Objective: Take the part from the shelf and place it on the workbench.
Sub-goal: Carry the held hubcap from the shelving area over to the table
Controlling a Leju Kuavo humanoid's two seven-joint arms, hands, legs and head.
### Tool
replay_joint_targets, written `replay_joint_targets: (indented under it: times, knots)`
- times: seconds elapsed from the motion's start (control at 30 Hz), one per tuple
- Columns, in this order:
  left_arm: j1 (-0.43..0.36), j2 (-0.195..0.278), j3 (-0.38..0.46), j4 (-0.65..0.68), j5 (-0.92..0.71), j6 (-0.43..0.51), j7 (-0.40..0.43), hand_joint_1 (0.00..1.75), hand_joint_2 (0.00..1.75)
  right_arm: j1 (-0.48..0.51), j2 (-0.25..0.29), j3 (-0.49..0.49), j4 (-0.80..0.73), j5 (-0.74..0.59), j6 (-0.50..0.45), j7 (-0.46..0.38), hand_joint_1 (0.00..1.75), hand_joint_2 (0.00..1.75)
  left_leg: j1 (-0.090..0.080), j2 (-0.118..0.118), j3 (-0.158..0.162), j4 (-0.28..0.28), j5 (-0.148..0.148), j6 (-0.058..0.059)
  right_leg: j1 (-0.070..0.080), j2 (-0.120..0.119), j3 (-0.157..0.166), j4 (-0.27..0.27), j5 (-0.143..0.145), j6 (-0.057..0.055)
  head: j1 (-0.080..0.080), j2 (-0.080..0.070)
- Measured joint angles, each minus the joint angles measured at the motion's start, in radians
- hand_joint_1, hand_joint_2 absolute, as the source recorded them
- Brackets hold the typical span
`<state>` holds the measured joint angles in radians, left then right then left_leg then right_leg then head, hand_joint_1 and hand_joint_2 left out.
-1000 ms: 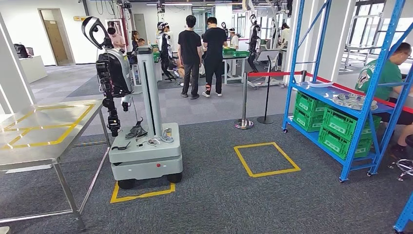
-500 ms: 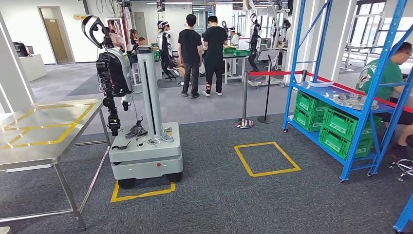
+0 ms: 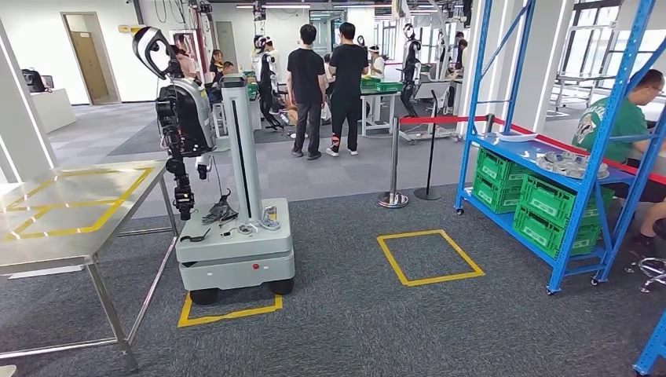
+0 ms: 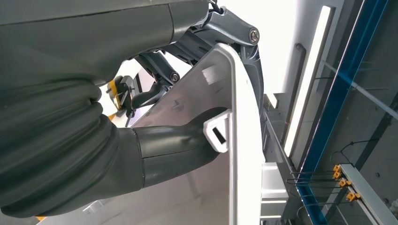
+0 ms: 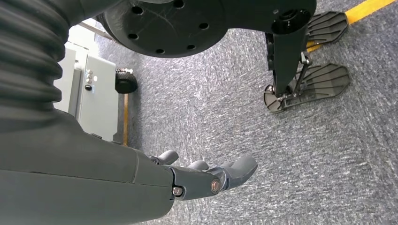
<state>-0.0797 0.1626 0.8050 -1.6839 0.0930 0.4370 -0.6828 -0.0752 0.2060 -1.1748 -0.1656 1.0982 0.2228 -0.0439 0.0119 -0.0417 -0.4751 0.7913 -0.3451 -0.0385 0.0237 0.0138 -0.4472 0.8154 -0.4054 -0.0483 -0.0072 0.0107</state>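
Holding onto the part (image 4: 220, 140) is the left hand (image 4: 155, 136), seen up close in the left wrist view: a flat silvery metal piece with a pale rim and a small white clip on its edge, the thick grey thumb pressed across its face and the darker fingers (image 4: 234, 33) hooked over the far edge, so it's clamped tight. The right hand (image 5: 206, 176) hangs over grey carpet with nothing in it, fingers loosely stretched out and slightly apart. From the head view, the blue shelf (image 3: 597, 141) stands off to the right, and its lower levels carry green crates (image 3: 550, 208) packed side by side; can't tell what's inside them from this angle. On the shelf's upper blue board sits a small pile of silvery parts (image 3: 569, 162), plus a shallow white dish (image 3: 517, 136) further back, contents unclear. A person in a green shirt (image 3: 628, 118) sits just behind the shelf. The steel workbench (image 3: 71, 208) with yellow tape lines is over on the left, well apart from the shelf. Between them there's a grey wheeled base (image 3: 234, 251) with another robot torso on a column, some small bits lying on its deck, and a yellow floor square (image 3: 429, 256) on the carpet.
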Motion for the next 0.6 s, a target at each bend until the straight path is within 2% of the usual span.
replay_joint_targets:
  times: [0.33, 0.6]
  knots:
    - [-0.021, 0.016, -0.034, 0.020, -0.015, 0.010, 0.002, 1.75, 1.75, 0.000, 0.000, -0.002, 0.000, -0.006, 0.004, -0.009, 0.00, 1.75, 0.000, 0.000, 0.004, -0.008, 0.003, 0.000, 0.000, 0.000, 0.004, -0.009, 0.004, 0.000, 0.000, 0.000]
    - [-0.045, 0.016, -0.063, 0.042, -0.035, 0.023, 0.002, 1.75, 1.75, 0.000, 0.000, -0.004, 0.000, -0.010, 0.004, -0.012, 0.00, 1.75, 0.000, 0.000, 0.025, -0.048, 0.021, -0.001, 0.000, 0.000, 0.024, -0.048, 0.021, 0.000, 0.000, 0.000]
